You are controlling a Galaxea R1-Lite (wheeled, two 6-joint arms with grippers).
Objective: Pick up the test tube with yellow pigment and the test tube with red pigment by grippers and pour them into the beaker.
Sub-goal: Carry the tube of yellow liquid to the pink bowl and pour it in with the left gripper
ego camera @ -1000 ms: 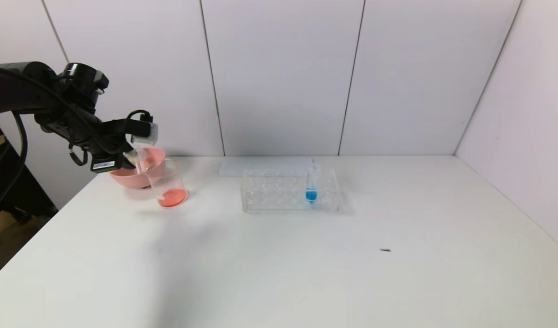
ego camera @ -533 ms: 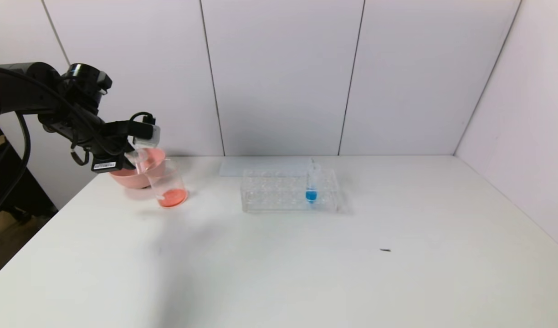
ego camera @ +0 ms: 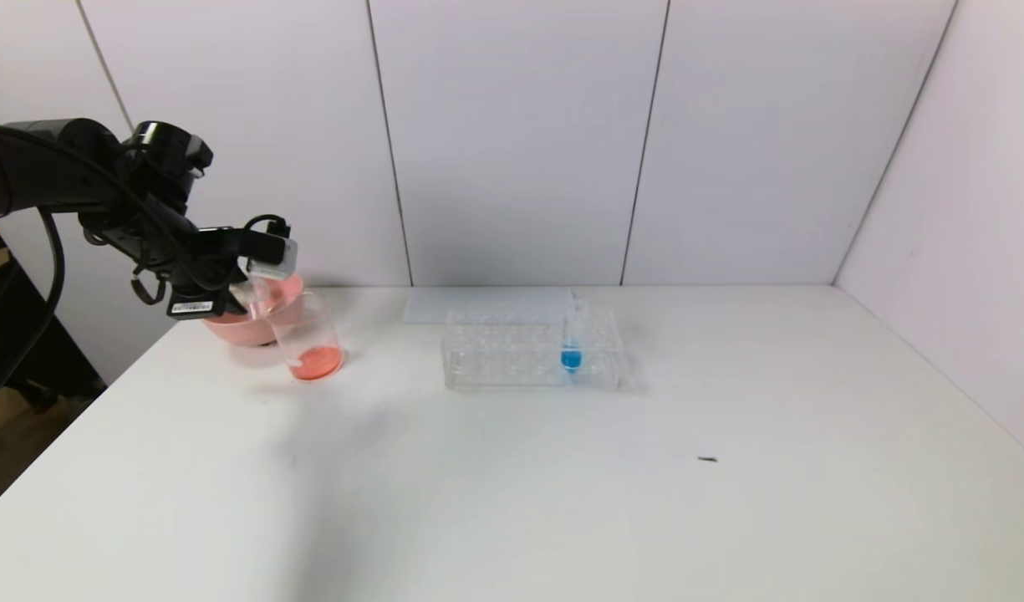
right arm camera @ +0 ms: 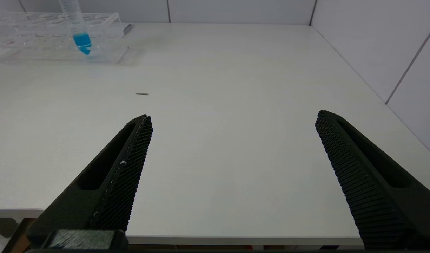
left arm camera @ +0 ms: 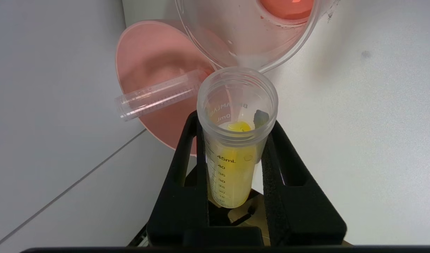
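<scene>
A: Black plastic and cabling are seen at the upper left of the head view, where the left gripper [ego camera: 242, 283] is held above the pink bowl [ego camera: 265, 322]. What is gripped there?

B: A clear tube [ego camera: 246, 288] is clamped, tipped towards the beaker [ego camera: 309, 339], which is placed just beside the bowl at left of centre. Red-orange liquid is seen at the beaker's bottom. Near the middle of the frame a clear rack [ego camera: 530, 349] is set on the white table [ego camera: 562, 485], and the blue-liquid tube [ego camera: 572, 339] is stood upright in it.

A: And in the left wrist view?

B: The test tube with yellow pigment [left arm camera: 236, 140] is shown at the centre, pinched between the two black fingers [left arm camera: 186, 165], which are closed narrowly on its graduated wall. Yellow liquid is seen inside it. Its open mouth is placed just at the beaker's rim [left arm camera: 250, 38] at the top of the frame. At left of centre an empty clear tube [left arm camera: 157, 98] is laid on its side in the bowl [left arm camera: 155, 70], one end jutting past the rim.

A: Is the right gripper shown?

B: Only in the right wrist view. Its fingers [right arm camera: 127, 165] are spread wide across the lower part of the frame, with nothing held between them, above the table's near edge. The rack [right arm camera: 57, 38] and the blue tube [right arm camera: 78, 28] are seen at the upper left.
</scene>
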